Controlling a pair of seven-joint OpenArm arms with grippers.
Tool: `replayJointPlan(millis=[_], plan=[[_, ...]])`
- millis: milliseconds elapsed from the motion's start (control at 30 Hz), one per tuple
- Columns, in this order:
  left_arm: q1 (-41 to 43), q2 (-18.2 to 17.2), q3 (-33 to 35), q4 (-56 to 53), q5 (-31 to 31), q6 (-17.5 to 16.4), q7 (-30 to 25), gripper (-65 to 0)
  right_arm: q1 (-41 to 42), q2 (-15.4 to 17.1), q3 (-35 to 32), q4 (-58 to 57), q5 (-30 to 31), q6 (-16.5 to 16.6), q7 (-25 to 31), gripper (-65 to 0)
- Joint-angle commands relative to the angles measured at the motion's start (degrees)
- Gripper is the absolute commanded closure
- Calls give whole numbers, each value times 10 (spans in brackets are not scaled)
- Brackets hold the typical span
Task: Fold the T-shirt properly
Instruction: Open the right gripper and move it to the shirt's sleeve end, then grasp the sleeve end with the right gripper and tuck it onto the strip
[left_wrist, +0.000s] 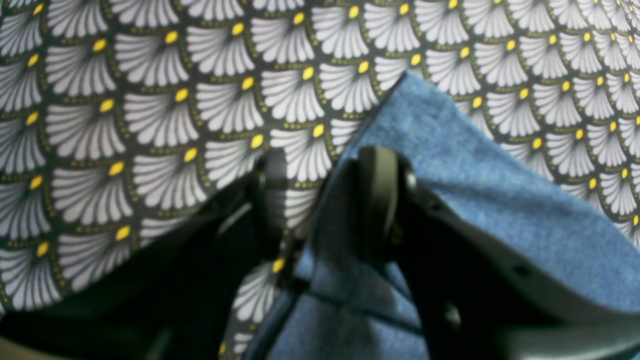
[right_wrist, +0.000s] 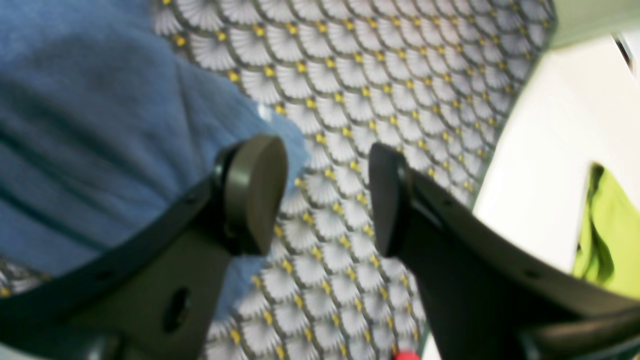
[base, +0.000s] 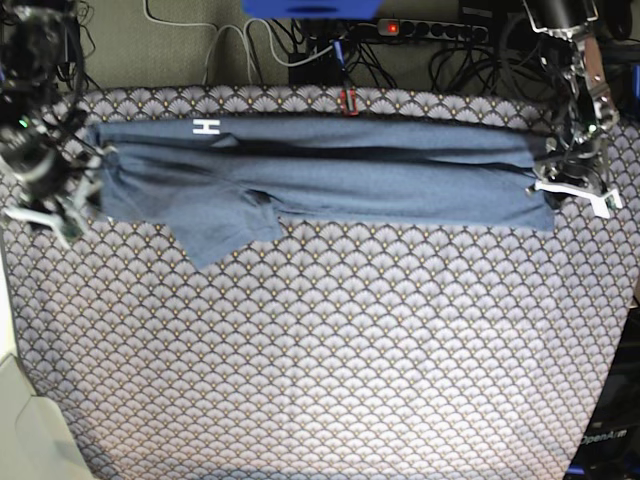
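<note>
The slate-blue T-shirt (base: 330, 175) lies as a long folded band across the far part of the table, with one sleeve (base: 215, 235) sticking out toward the front at its left and a white letter showing on top. My left gripper (base: 572, 188) is at the band's right end. In the left wrist view this gripper (left_wrist: 325, 200) stands open, a corner of the T-shirt (left_wrist: 450, 165) lying loose under and beside one finger (left_wrist: 380, 200). My right gripper (base: 55, 212) is at the band's left end. It (right_wrist: 322, 200) is open over the tablecloth with nothing in it, the T-shirt (right_wrist: 85, 140) just beside it.
The grey scallop-patterned tablecloth (base: 320, 360) covers the whole table. Cables and a power strip (base: 430, 30) run behind the far edge, where a small red object (base: 347, 100) sits. A lime-green cloth (right_wrist: 607, 240) lies off the table's edge in the right wrist view.
</note>
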Motion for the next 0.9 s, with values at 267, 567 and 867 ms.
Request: replayJointPlan(millis=[267,567,867], plan=[[0,-4,0,7,5,6,34,-234,183,-63,-111,-107,2,-7,-74,-314],[-4,-4,-2,7,5,4,65,-234,232,-81,-142,-239,2,-7,-49,-314],[-11,-4,-1,7,5,4,68,-234,260,-88,-143,-331,2,-7,-8,-314]])
